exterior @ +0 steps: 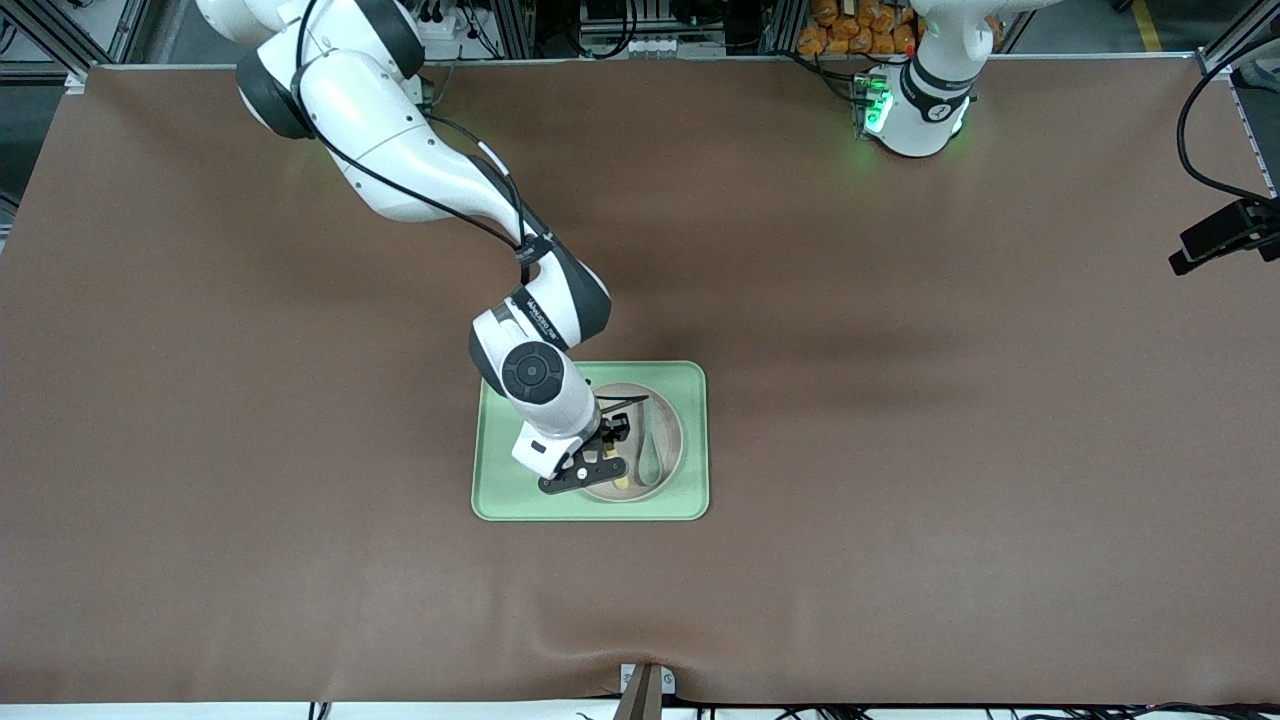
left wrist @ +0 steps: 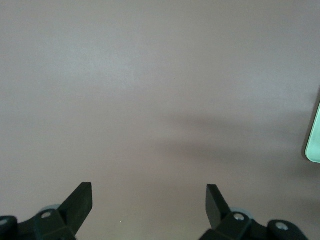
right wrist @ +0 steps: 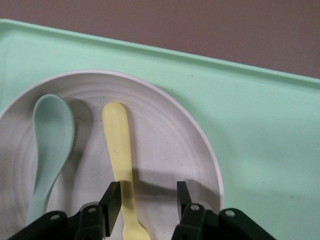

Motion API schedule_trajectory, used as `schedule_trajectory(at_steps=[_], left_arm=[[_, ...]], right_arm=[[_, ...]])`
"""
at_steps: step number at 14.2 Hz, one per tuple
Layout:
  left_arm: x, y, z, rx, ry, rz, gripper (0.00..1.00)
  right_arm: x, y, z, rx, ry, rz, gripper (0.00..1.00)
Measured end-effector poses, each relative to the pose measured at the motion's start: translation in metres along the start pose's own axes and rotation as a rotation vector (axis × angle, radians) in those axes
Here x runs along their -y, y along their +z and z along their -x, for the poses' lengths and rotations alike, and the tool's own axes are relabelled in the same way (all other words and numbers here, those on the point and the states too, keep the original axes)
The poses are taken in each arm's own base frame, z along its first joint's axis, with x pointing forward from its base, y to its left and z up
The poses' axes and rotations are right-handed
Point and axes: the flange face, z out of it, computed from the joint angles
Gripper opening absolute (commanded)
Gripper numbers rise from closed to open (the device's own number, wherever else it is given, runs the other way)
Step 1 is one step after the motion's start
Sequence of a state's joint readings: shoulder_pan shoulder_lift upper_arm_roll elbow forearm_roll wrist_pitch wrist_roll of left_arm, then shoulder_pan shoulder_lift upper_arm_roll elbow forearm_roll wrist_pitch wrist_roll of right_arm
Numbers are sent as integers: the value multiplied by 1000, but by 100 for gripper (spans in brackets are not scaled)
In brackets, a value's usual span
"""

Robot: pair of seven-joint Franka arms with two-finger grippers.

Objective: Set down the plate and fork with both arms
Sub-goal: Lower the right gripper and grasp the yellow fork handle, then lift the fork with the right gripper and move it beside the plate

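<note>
The pale round plate (exterior: pixel 668 420) (right wrist: pixel 165 150) rests in a light-green tray (exterior: pixel 500 500) (right wrist: pixel 260 130). The yellow fork (exterior: pixel 622 482) (right wrist: pixel 120 145) lies flat on the plate. My right gripper (exterior: pixel 600 460) (right wrist: pixel 148 195) is low over the plate, open, with its fingers astride the fork's stem. One finger is close beside the stem and the other stands well apart from it. The fork's tine end is hidden under the gripper. My left gripper (left wrist: pixel 148 197) hangs open over bare brown table, holding nothing; the front view shows that arm's base (exterior: pixel 915 110) and, at the right edge, its gripper.
A grey-green spoon (exterior: pixel 650 450) (right wrist: pixel 52 145) lies on the plate beside the fork. One tray corner (left wrist: pixel 315 140) shows in the left wrist view. My black left gripper overhangs the left arm's end of the table. A bracket (exterior: pixel 645 690) is at the table's near edge.
</note>
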State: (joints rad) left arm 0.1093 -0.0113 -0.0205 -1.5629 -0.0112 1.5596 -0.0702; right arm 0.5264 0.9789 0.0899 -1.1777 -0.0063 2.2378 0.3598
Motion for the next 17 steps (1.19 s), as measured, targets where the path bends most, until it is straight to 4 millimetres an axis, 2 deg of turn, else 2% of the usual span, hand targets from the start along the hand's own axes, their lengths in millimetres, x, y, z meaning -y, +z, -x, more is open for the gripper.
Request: schedule_trajectory(at_steps=[1,2,6,8,10,12,17], left_arm=[[0,0,0,1,0,0,100],[0,0,0,1,0,0,100],[1,-1,1,0,-1,0,100],[1,-1,2,12,-2,-1,100],[1,0,3,16,-2,-1,100],[1,0,3,18,-2,-1,100],[-6,1,5,29,13,-2,100]], right_arm=[[2,1,1,1,-4,1,35],[4,1,2,1,-10,4,35],[12,3,5,0,-27,13,40],[13,5,6,0,-33,18,33],[13,5,6,-2,-37,24,10],[12,5,6,-2,-38,25,0],[10,2,3,-9,-4,27,0]])
